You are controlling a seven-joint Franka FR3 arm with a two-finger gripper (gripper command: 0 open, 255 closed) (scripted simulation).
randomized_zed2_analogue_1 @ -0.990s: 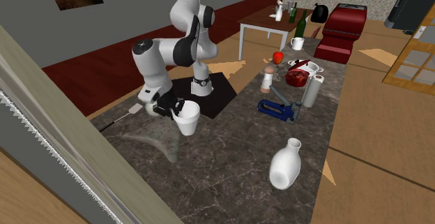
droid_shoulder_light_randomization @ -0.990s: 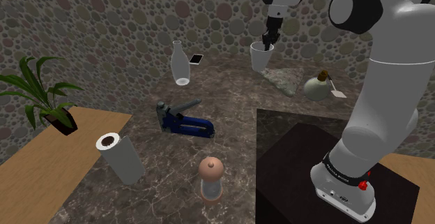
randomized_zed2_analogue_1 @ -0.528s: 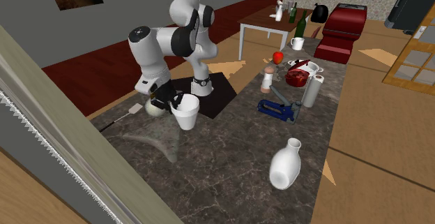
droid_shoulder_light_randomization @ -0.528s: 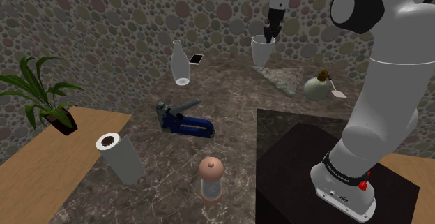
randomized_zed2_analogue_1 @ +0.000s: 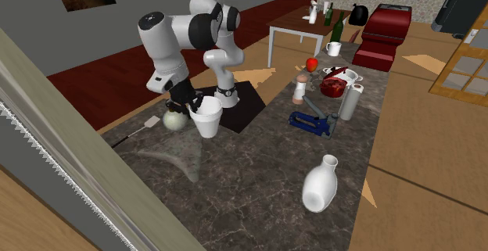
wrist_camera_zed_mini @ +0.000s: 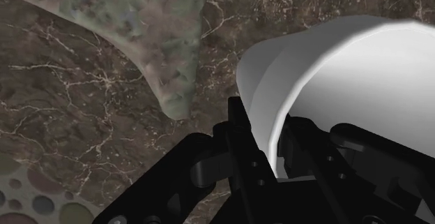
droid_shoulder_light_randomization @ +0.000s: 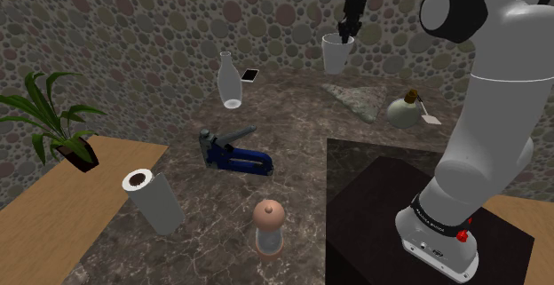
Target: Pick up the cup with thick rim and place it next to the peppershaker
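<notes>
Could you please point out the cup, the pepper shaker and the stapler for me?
cup (droid_shoulder_light_randomization: 335, 57): shoulder view, on its white side wall.
pepper shaker (droid_shoulder_light_randomization: 269, 212): shoulder view, on its rounded top.
stapler (droid_shoulder_light_randomization: 243, 159): shoulder view, on its blue body.

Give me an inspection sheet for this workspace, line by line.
Surface: dark marble counter.
Job's things: white cup held in the claw, apparently off the counter; pepper shaker upright, far from it.
Clutter: blue stapler, white vase, paper roll, round flask, greenish cloth, phone.
Claw: shut on the cup's rim.
Cables: nothing seen.
Surroundings: pebbled wall, potted plant on a wooden table.
</notes>
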